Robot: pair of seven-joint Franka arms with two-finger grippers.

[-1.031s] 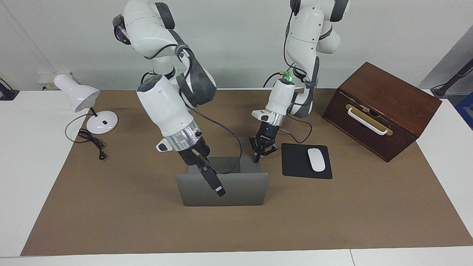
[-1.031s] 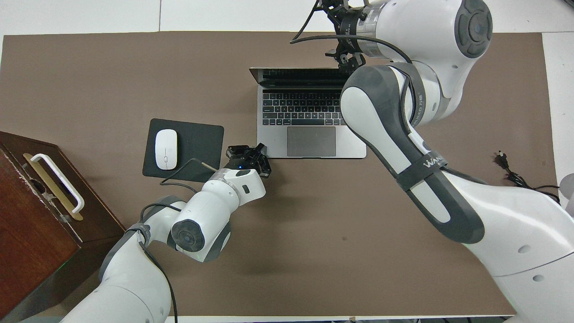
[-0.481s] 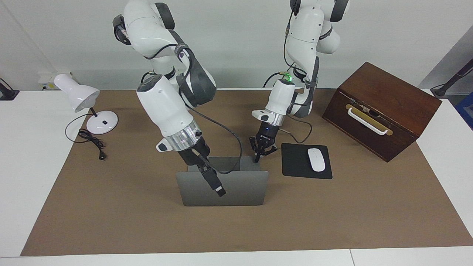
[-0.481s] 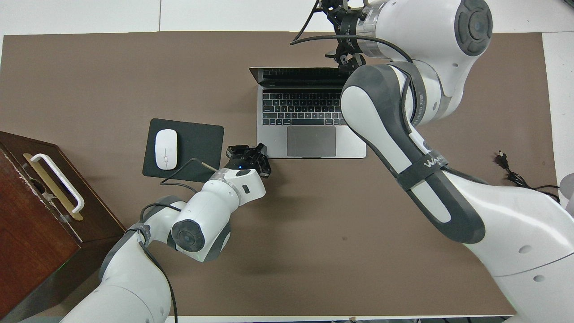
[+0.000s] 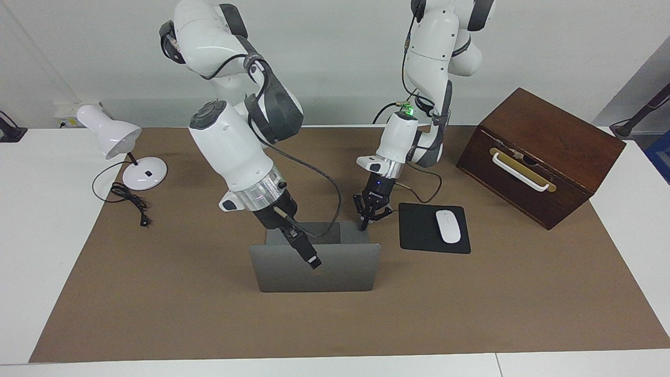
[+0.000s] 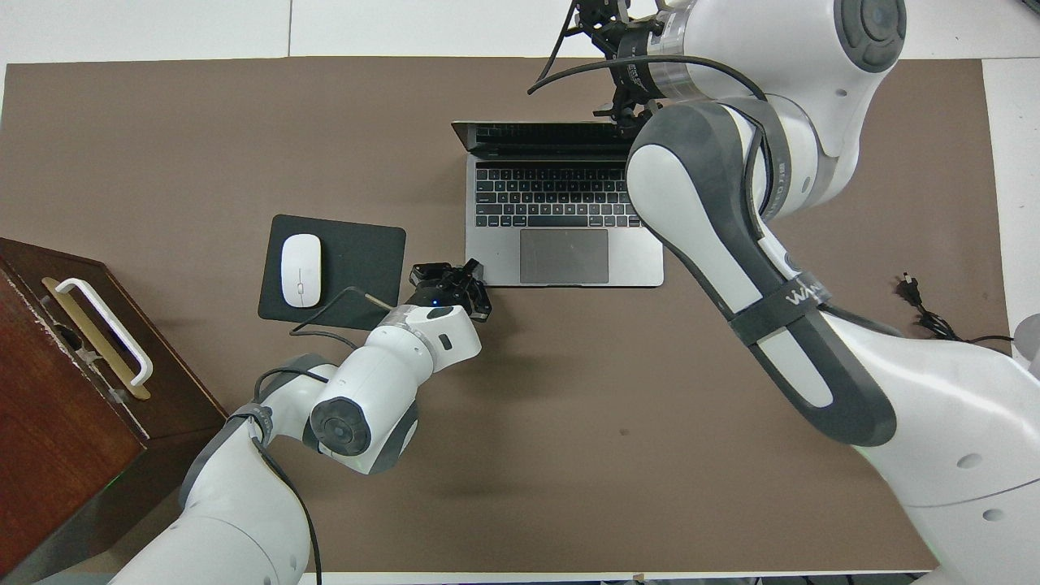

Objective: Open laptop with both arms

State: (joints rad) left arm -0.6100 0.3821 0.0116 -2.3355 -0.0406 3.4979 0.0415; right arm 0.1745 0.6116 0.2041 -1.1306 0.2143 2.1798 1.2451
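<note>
Left end effector (image 5: 363,227), fingertips together, presses laptop (image 5: 314,269) base corner beside mouse pad (image 5: 433,228). Right end effector (image 5: 313,261), fingers apart, apparently at raised lid.

The silver-grey laptop (image 5: 314,267) (image 6: 561,203) stands open near the middle of the brown mat, its lid raised roughly upright at the 12 o'clock edge of its base as seen from the robots' end. Black keys and a grey trackpad face up; the base lies flat and square to the table.
</note>
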